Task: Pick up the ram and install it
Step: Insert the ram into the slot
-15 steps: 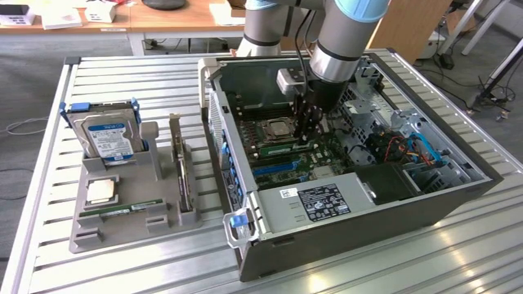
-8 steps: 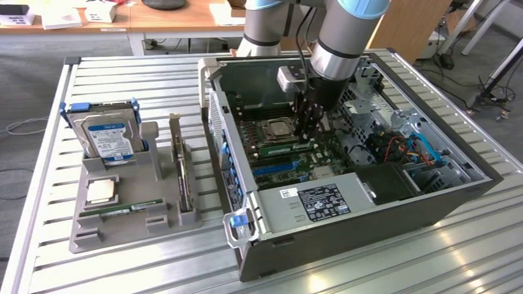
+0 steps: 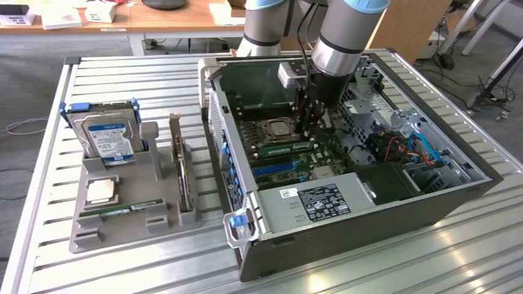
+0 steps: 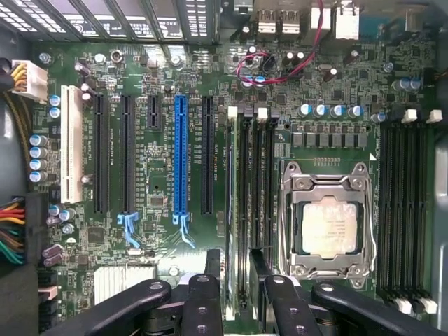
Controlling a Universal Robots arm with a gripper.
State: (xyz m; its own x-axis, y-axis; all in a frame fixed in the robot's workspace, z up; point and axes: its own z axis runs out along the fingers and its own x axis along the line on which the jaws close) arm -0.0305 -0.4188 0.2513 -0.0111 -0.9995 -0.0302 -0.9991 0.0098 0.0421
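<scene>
Jaws' base and arm point(image 3: 347, 30) top beyond the views' edges

I'm in a robotics lab, not a home or shop. My bench is a slatted aluminium-profile table point(image 3: 457, 257) — on it sits an open dark-grey desktop computer case point(image 3: 441, 202) with its green motherboard point(image 4: 336, 91) bare, plus a grey moulded parts holder point(image 3: 106, 236) carrying a silver hard drive with a blue-and-white label point(image 3: 106, 138). Around it: grey carpet floor point(image 3: 24, 79), light wooden desks point(image 3: 163, 21) with small white boxes point(image 3: 102, 12), a white cable point(image 3: 21, 125) loose on the floor, black tripod legs point(image 3: 494, 92) at the exterior view's right.
</scene>
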